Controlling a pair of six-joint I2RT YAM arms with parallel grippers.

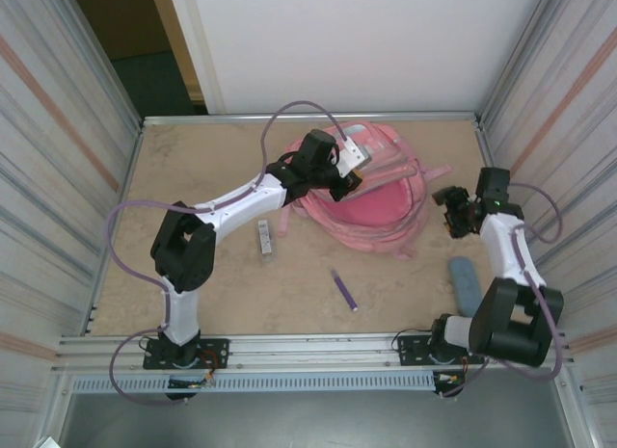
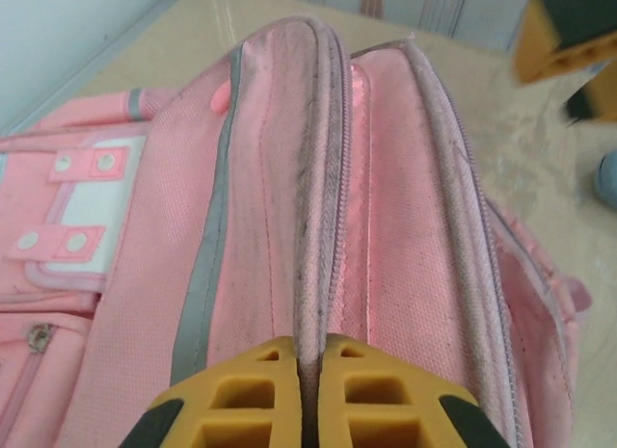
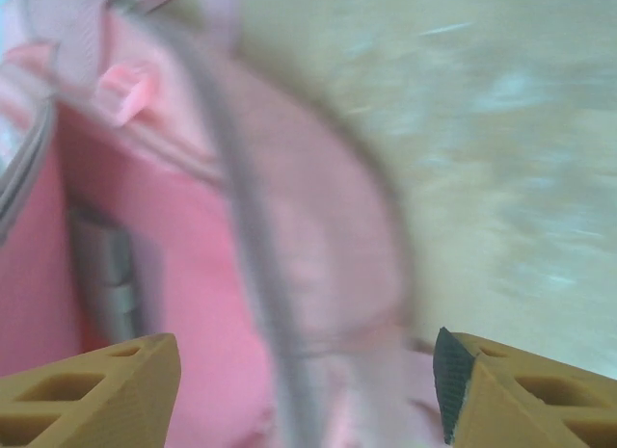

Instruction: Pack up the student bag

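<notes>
Top external view: the bench [image 1: 193, 178] is a pale beige, mottled board framed by an aluminium rail, with striped metal panels rising along its left and right edges. A plain white wall stands behind its far edge, and beside that wall, past the far left corner, a doorway opens onto a dark green floor. The student bag [image 1: 371, 202] lies flat toward the far edge, nearer the far right corner, its pink straps trailing toward the right edge. It is pink woven fabric, visibly soiled with grey along the seams, with grey piping and long zip lines running over its rounded top. On its front sits a plain white patch [image 2: 82, 217] crossed by two pink tabs with metal snaps; I can read no lettering on it. The left fingers [image 2: 339, 376] are pressed together, clamped on a raised fold of the bag's zip edge. The right fingers [image 1: 451, 209] stand wide apart just beside the bag's right side, holding nothing. A purple pen [image 1: 344, 289] lies toward the near edge. A small clear item [image 1: 265, 239] lies left of the bag, and a blue-grey case [image 1: 465, 282] lies near the right edge.
</notes>
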